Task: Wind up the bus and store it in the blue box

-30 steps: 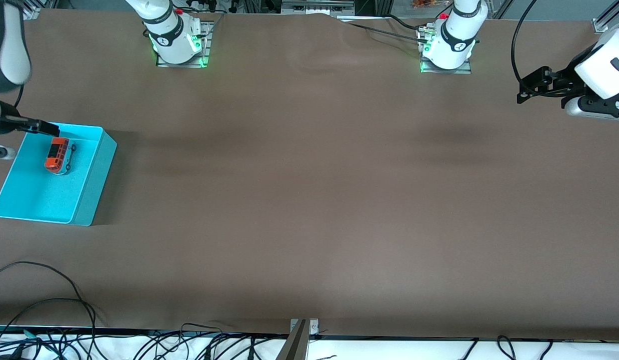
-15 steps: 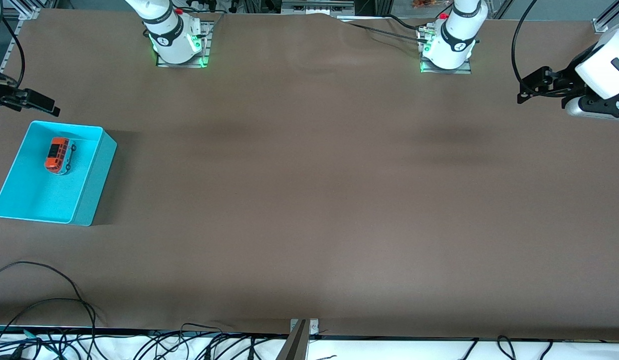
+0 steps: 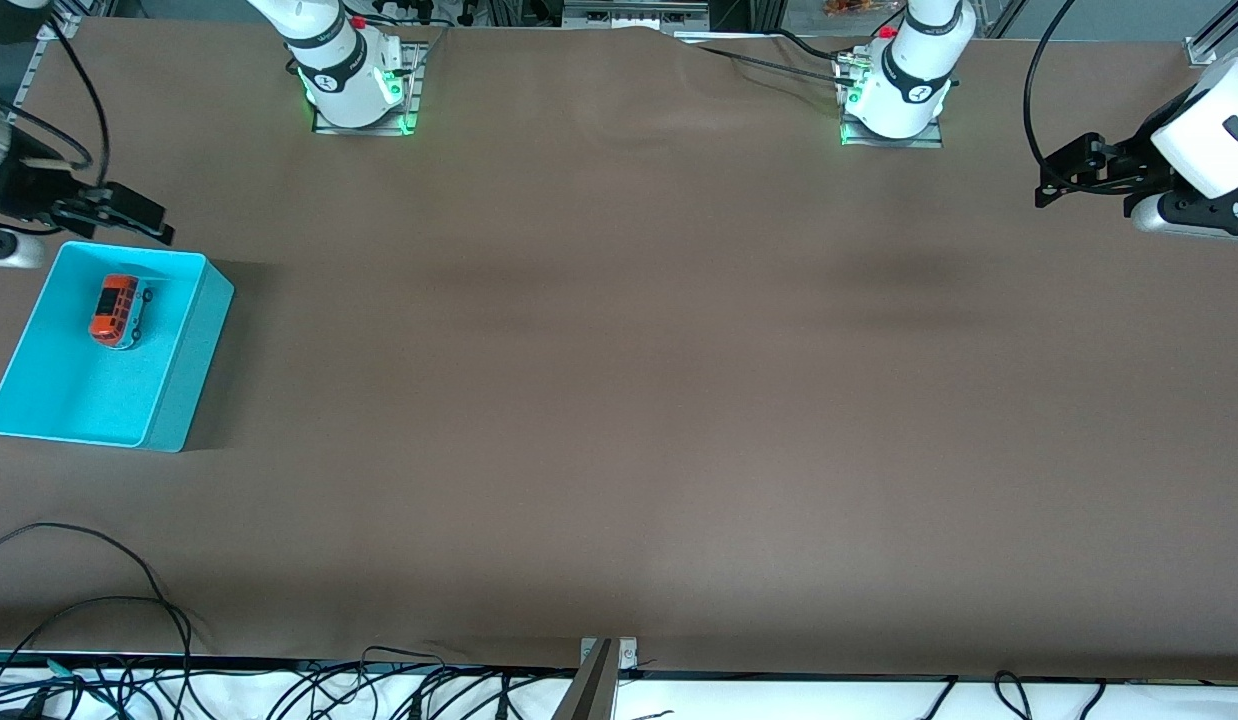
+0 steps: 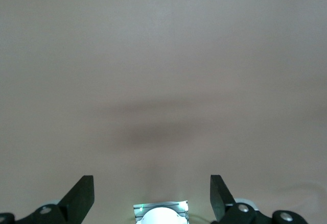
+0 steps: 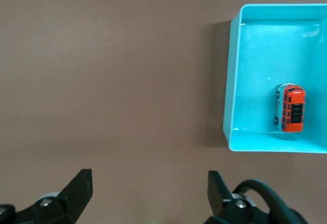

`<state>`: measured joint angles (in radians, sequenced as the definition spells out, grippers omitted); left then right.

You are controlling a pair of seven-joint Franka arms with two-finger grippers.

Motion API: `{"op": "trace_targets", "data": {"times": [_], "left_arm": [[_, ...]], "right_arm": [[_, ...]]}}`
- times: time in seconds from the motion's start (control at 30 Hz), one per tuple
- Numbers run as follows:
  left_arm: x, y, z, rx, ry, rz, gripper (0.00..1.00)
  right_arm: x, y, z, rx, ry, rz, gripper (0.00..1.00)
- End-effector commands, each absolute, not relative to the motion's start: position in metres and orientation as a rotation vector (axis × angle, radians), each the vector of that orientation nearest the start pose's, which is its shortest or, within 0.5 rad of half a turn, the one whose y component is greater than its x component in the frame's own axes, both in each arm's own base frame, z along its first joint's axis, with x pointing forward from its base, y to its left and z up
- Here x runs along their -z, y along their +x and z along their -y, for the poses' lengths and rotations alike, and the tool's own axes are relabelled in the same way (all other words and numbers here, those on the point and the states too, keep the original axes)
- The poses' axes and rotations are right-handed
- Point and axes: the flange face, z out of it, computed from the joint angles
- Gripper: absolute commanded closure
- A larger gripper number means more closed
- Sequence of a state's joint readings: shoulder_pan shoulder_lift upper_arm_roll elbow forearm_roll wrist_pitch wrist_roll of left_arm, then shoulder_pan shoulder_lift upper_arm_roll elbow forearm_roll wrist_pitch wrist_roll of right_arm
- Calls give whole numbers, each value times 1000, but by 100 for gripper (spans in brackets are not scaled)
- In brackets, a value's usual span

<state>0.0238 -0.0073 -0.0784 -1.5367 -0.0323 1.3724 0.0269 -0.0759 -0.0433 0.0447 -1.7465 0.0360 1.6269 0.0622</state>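
The orange-red bus (image 3: 116, 309) rests inside the blue box (image 3: 194, 330), in the half farther from the front camera. The box stands at the right arm's end of the table. My right gripper (image 3: 144, 218) hangs open and empty over the bare table, just off the box's rim on the robot-base side. The right wrist view shows its open jaws (image 5: 148, 191), with the blue box (image 5: 231, 81) and the bus (image 5: 292, 108) off to one side. My left gripper (image 3: 1054, 178) waits open and empty over the left arm's end of the table. Its jaws (image 4: 152, 193) frame brown table and a white arm base.
Both arm bases (image 3: 359, 90) (image 3: 894, 100) stand along the table's farther edge. The left arm's base (image 4: 161, 214) shows between the left jaws. Loose cables (image 3: 99, 600) lie along the front edge, next to a metal bracket (image 3: 599, 670).
My right gripper has drawn back from over the bus and out past the box's rim, then shifted sideways along it. The bus stays put in the box. The left arm has not moved.
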Motion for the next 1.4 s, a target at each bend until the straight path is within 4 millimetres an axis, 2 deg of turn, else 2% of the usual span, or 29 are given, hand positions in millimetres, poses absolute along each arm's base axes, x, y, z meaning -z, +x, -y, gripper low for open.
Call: {"op": "trace_targets", "data": {"times": [0.0,0.57,1.17,1.37], "left_arm": [[-633,522,31,-247,-3176,-134,0],[-633,522,32,-247,-3174,-136,0],[-632,523,31,-250,-3173,-136,0],[-632,523,31,-250,-3173,-136,0]], "right_arm": [[-567,554,-1,-144,-3082,-175,0],[-558,559,2,-150,-3093,-87,0],[-557,559,8,-153,-3117,-51,0],[-557,559,9,-158,-3122,15,0]]}}
